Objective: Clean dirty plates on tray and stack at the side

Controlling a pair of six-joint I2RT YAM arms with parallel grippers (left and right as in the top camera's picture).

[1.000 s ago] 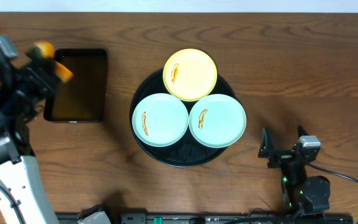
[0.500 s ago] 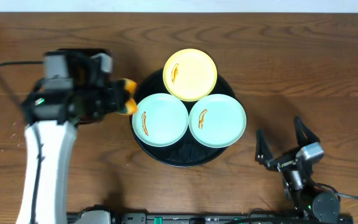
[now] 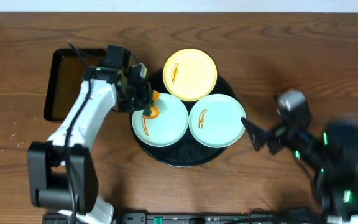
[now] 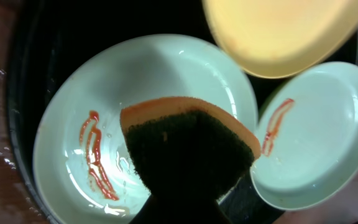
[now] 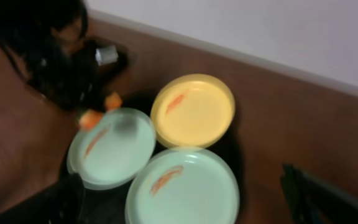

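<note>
the left gripper (image 3: pixel 145 106), clamped on a sponge (image 3: pixel 153 112), hangs over the left mint plate (image 3: pixel 168 124) on the tray (image 3: pixel 178 157), its near-to-far orange smear (image 3: pixel 145 123) just left of the sponge, while the right gripper (image 3: pixel 258 135) sits spread wide off to the right.

No writing, label, brand, number or sign is showing legibly in any view. Nothing readable is appearing on the plates (image 3: pixel 190 74), the tray (image 3: pixel 179 160) or the bench (image 3: pixel 291 56).
</note>
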